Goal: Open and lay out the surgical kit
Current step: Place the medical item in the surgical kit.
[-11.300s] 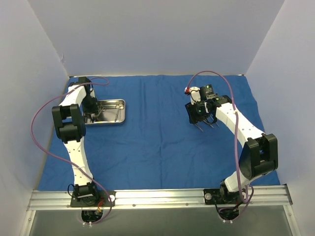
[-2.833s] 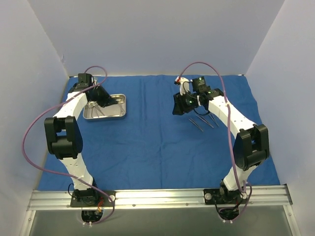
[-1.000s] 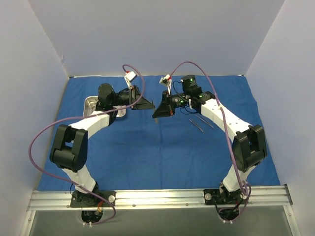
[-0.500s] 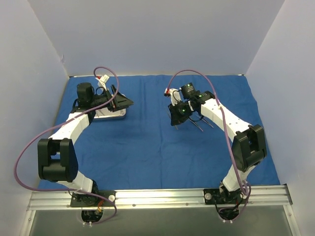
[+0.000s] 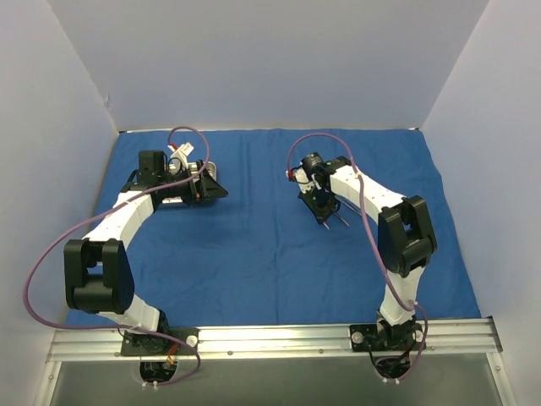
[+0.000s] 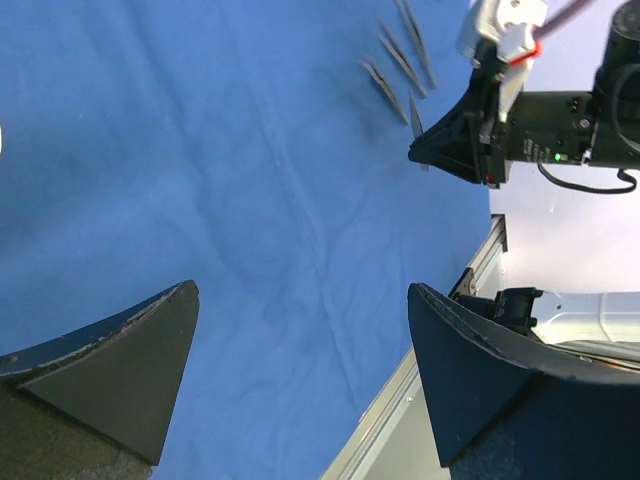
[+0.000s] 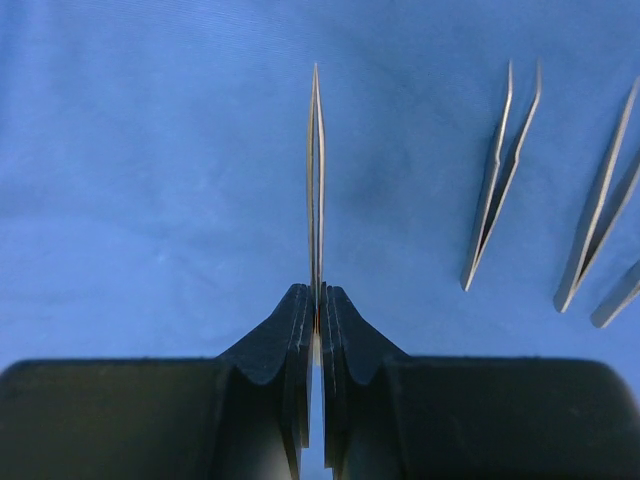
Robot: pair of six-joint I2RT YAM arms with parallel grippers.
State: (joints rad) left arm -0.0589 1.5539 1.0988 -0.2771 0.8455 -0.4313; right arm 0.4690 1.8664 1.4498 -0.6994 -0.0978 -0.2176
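Note:
The surgical kit's blue cloth (image 5: 254,245) lies spread flat over the table. My right gripper (image 7: 316,292) is shut on a thin pair of steel tweezers (image 7: 316,170) that points straight out, low over the cloth. Just to its right, three more tweezers (image 7: 497,180) lie in a row. In the top view, the right gripper (image 5: 322,211) is at centre right. My left gripper (image 5: 218,188) hangs open and empty at the back left, over the steel tray (image 5: 173,204), most of which its arm hides. Its fingers (image 6: 130,380) stand wide apart.
Pale walls close in the back and both sides. The metal rail (image 5: 270,338) with both arm bases runs along the near edge. Purple cables loop above each arm. In the left wrist view, the right gripper (image 6: 465,140) shows beyond the laid tweezers (image 6: 385,85).
A second ago both grippers met at mid-table. The left one has since opened and swung back left to the tray. The right one has carried the tweezers right and down beside the laid ones.

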